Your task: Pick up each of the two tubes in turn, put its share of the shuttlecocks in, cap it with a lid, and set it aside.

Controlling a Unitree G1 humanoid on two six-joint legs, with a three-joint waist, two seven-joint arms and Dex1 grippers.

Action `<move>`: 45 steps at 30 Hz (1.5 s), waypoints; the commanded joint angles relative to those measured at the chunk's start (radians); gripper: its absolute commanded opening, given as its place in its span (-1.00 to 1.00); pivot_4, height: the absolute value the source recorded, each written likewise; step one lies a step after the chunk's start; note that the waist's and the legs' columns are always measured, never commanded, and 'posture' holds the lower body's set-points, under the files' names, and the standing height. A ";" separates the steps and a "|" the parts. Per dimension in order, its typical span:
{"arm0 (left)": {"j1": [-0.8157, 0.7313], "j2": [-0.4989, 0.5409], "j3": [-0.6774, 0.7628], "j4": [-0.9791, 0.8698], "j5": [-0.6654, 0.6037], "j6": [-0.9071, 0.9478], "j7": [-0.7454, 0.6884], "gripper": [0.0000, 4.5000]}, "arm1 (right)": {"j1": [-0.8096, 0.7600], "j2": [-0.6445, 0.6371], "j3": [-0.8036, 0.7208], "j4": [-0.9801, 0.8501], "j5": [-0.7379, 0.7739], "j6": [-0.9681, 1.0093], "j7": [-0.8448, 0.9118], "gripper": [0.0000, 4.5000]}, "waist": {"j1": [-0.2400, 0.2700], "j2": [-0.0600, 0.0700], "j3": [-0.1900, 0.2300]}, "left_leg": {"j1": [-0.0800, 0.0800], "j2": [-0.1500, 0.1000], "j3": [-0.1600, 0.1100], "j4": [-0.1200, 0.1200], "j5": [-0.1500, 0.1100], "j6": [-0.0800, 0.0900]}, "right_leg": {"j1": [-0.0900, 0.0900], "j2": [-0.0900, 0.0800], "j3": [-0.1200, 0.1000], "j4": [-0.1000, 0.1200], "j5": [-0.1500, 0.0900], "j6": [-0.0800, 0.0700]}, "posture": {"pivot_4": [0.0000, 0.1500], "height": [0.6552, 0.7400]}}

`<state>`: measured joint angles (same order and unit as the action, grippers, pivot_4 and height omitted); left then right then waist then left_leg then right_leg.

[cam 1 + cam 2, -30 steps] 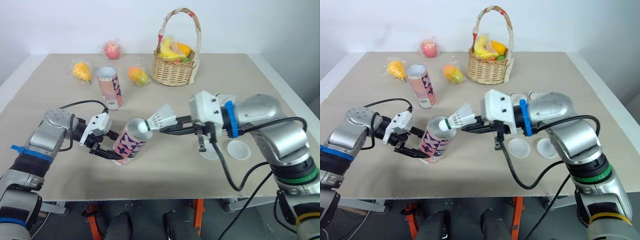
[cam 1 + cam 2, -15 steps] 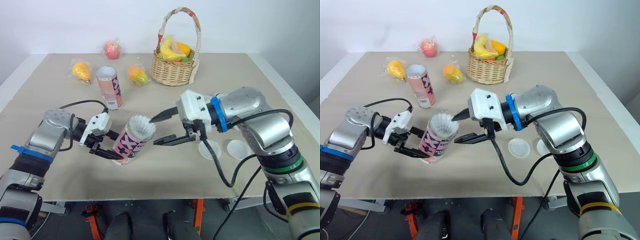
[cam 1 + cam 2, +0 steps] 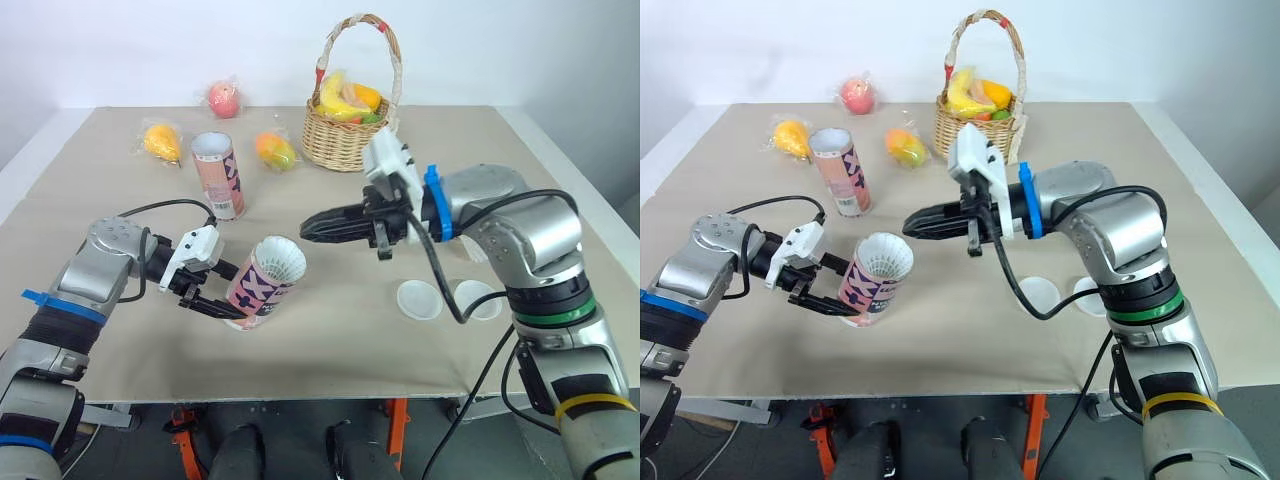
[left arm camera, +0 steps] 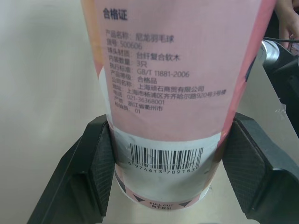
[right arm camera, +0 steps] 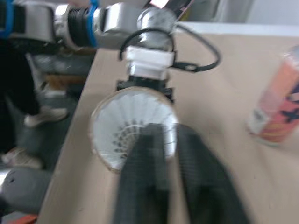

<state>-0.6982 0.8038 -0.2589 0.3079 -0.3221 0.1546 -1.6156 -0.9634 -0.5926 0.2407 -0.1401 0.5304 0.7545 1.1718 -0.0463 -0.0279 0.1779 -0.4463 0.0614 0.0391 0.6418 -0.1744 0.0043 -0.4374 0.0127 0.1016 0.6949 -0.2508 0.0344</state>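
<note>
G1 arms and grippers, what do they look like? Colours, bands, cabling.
Both arms silver-grey with rounded joints. Left gripper: white mount, black fingers, looping black cable, blue forearm band. Right gripper: same white mount and black fingers, blue ring behind, green and yellow bands further back, hanging black cable.

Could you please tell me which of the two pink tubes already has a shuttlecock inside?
The tilted tube in the left gripper: white feathers fill its mouth. The upright tube farther back on the table shows none.

Two tubes (image 3: pixel 262 285) (image 3: pixel 219 176), two lids (image 3: pixel 419 299) (image 3: pixel 478 300), two visible shuttlecocks (image 3: pixel 282 261), three wrapped fruits (image 3: pixel 224 99) (image 3: pixel 163 141) (image 3: pixel 277 151), one basket (image 3: pixel 345 140).
</note>
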 commanded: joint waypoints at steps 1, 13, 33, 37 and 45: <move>-0.026 0.004 0.012 0.005 -0.002 -0.011 0.001 0.37 | -0.068 0.008 0.036 0.011 -0.031 -0.017 0.038 -0.98 | 0.000 0.000 0.000 | 0.000 0.000 0.000 0.000 0.000 0.000 | -0.001 0.000 0.000 0.001 0.000 0.000 | 1.00 0.93; -0.031 -0.011 0.016 0.016 0.003 -0.016 0.001 0.37 | -0.385 0.101 0.406 0.224 -0.208 0.086 0.287 -0.98 | -0.001 0.000 0.000 | 0.000 0.002 0.000 0.002 0.000 0.000 | -0.004 0.000 -0.003 0.005 -0.001 -0.002 | 1.00 0.93; -0.004 -0.027 0.052 0.002 0.018 -0.005 0.004 0.37 | -0.483 0.274 0.369 0.473 -0.314 0.055 0.374 -0.98 | -0.001 0.000 0.000 | -0.001 0.001 -0.002 0.003 0.000 0.000 | -0.003 0.000 -0.005 0.006 -0.002 -0.003 | 1.00 0.93; -0.008 -0.035 0.054 0.008 0.021 -0.008 0.002 0.37 | -0.518 0.117 0.368 0.408 -0.201 0.006 0.443 -0.98 | 0.002 0.000 0.000 | -0.004 0.001 -0.003 0.005 0.000 0.000 | -0.003 0.000 -0.006 0.006 -0.001 -0.004 | 1.00 0.93; 0.000 -0.060 0.071 0.004 0.008 -0.009 0.018 0.37 | -0.522 -0.091 0.262 0.428 -0.109 -0.063 0.429 -0.98 | -0.002 0.000 0.000 | -0.006 0.001 -0.004 0.006 -0.001 -0.001 | -0.004 0.000 -0.006 0.005 -0.002 -0.004 | 1.00 0.93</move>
<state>-0.6958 0.7500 -0.2261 0.3306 -0.3017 0.1519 -1.6111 -1.4765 -0.6450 0.6062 0.2861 0.4105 0.7368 1.5672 -0.0487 -0.0278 0.1781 -0.4521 0.0625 0.0352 0.6478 -0.1755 0.0029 -0.4420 0.0127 0.0949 0.7003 -0.2524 0.0301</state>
